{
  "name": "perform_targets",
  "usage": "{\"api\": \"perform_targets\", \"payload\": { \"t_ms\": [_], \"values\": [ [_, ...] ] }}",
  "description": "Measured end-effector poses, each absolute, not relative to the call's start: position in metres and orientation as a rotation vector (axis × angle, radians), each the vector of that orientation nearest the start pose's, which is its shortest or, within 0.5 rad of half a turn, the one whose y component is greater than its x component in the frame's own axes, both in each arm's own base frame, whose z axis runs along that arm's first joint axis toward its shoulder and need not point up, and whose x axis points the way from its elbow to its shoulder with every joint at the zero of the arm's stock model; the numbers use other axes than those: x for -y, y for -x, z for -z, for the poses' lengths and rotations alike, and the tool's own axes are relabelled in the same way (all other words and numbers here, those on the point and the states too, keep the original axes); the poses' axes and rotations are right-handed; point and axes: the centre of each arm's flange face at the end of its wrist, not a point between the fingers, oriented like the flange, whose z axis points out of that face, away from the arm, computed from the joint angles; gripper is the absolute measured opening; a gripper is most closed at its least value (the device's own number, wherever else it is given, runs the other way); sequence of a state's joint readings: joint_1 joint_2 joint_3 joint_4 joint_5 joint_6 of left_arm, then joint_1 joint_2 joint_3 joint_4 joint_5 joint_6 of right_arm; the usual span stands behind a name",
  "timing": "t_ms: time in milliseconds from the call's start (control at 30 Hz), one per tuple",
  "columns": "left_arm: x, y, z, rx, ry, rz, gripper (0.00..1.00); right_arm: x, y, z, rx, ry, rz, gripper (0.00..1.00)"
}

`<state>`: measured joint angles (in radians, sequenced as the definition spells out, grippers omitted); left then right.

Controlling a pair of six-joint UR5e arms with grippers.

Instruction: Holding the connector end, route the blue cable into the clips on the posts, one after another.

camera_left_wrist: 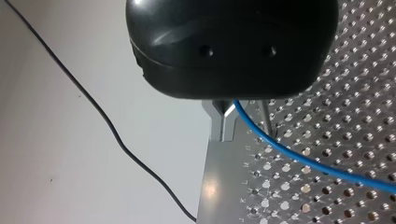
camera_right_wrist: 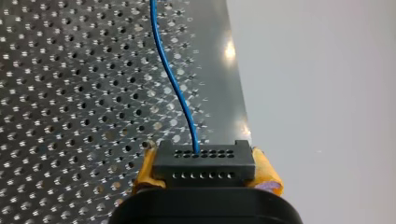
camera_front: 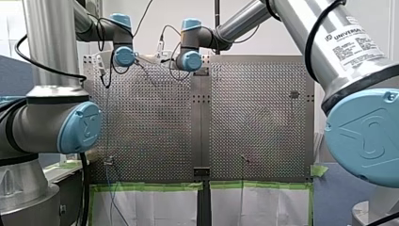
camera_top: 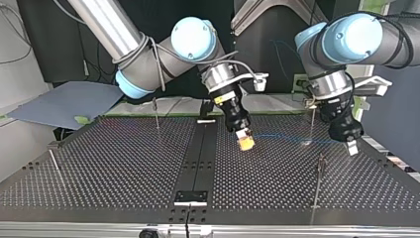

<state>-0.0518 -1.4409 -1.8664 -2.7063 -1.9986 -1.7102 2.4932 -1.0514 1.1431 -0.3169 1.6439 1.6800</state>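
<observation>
1. Connector end: a black, many-holed rectangular connector block (camera_right_wrist: 204, 164) sat clamped between the yellow pads (camera_right_wrist: 267, 173) of my right gripper (camera_top: 245, 140), held above the perforated metal table (camera_top: 124, 163) near its middle seam.
2. A thin blue cable (camera_right_wrist: 173, 84) left the block's face and ran toward my left gripper (camera_top: 351, 146). In the top view its long axis lay across the table, roughly level and clear of the surface.
3. My left gripper's black housing hid most of its fingers in the wrist view, so I could not tell whether they were apart or together. The cable passed just beneath it.
4. A slender metal post (camera_top: 312, 121) stood just behind the span, close to my left gripper, the nearer arm. A second upright post (camera_top: 320, 171) stood on the camera side of the span.
5. Judgement: the span must go sideways into a clip, and my left gripper crowds the nearer post, so snagging is a risk.
</observation>
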Motion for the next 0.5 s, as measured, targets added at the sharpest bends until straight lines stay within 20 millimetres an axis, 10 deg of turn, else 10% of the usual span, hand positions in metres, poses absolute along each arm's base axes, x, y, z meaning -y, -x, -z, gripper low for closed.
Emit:
{"api": "perform_targets", "payload": {
  "t_ms": [500],
  "values": [
    [0.114, -0.469, -0.44, -1.314, 0.336, -0.044, 0.0, 0.35, -0.66, -0.419, -0.982, 2.111, 2.769, 0.0]
  ]
}}
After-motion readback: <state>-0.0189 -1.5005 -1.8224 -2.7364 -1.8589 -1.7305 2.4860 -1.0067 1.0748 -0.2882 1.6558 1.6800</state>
